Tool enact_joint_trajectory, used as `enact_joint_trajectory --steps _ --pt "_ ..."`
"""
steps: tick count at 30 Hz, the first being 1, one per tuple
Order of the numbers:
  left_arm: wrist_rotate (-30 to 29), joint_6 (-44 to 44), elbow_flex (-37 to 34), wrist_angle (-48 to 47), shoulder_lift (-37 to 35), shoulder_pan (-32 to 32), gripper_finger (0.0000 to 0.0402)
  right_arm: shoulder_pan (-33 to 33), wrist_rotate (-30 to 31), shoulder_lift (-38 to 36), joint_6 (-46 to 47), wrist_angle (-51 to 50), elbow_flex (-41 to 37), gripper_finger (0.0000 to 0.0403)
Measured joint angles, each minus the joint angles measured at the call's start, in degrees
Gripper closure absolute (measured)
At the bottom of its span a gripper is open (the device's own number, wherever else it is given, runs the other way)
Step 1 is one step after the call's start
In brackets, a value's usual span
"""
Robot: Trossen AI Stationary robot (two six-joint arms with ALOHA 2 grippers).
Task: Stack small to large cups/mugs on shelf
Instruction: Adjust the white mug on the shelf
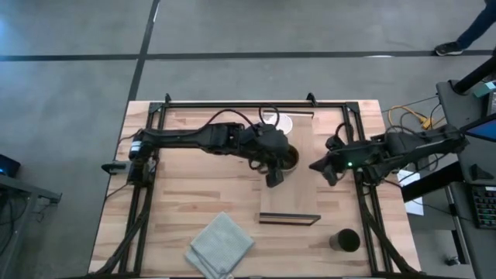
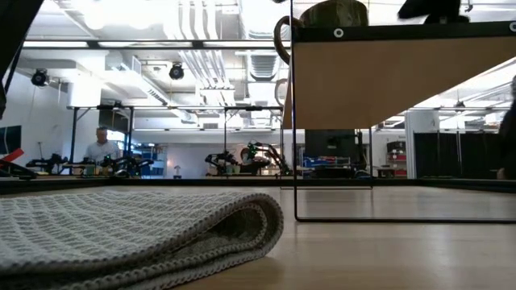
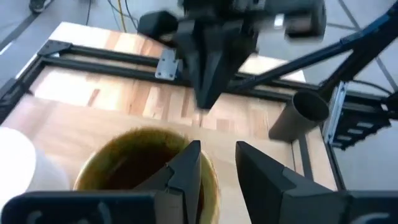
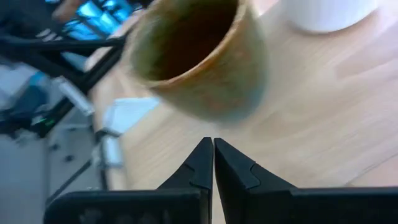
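Observation:
The glossy brown mug (image 1: 293, 158) stands upright on the light-wood shelf (image 1: 298, 194), with the white mug (image 1: 277, 122) on the same plank farther back. My left gripper (image 3: 217, 167) hovers open just over the brown mug's (image 3: 134, 168) rim; whether one finger still touches it does not show. My right gripper (image 1: 316, 165) is shut and empty, its tips (image 4: 213, 149) pointing at the brown mug (image 4: 199, 56) from the table's right. The dark cup (image 1: 345, 240) stands on the table at the near right. In the low view the brown mug (image 2: 322, 12) sits on top of the raised shelf (image 2: 387, 72).
A folded grey cloth (image 1: 221, 244) lies on the table near the front edge, left of the shelf. A black metal frame (image 1: 232, 103) runs around the tabletop. The near half of the plank (image 1: 291, 205) lies bare. A person (image 2: 101, 145) sits far off in the room behind.

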Motion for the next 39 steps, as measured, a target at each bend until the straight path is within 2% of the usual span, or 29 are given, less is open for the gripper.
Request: enact_joint_trajectory --steps 3,9,15,18,23,31,39 --pt "-2.0 0.0 0.0 -3.5 -1.5 -0.2 0.0316 2.1 -0.9 -1.9 1.5 0.1 0.0 0.0394" --pt "-12.2 0.1 0.0 -12.5 -3.9 0.7 0.0326 6.2 -0.8 -3.4 2.9 0.1 0.0 0.0394" --pt "-13.1 0.2 -0.1 -13.3 -3.8 1.8 0.0394 9.8 -0.7 -3.1 6.0 -0.1 0.0 0.0394" --pt "-14.3 0.3 -0.1 -14.4 -3.8 2.4 0.0396 12.1 -0.7 -3.2 8.2 0.0 0.0 0.0394" --pt "-20.2 0.1 -0.2 -19.1 -3.8 5.5 0.0401 14.8 0.8 -2.9 9.6 0.0 0.0 0.0394" --pt "-17.7 -2.7 -2.0 -18.9 -2.3 14.4 0.0401 15.0 2.8 -2.5 8.3 -0.1 0.0 0.0394" --pt "-8.6 -4.5 -6.3 -18.2 -2.3 16.8 0.0402 15.0 2.8 -2.5 6.9 -0.1 0.0 0.0394"
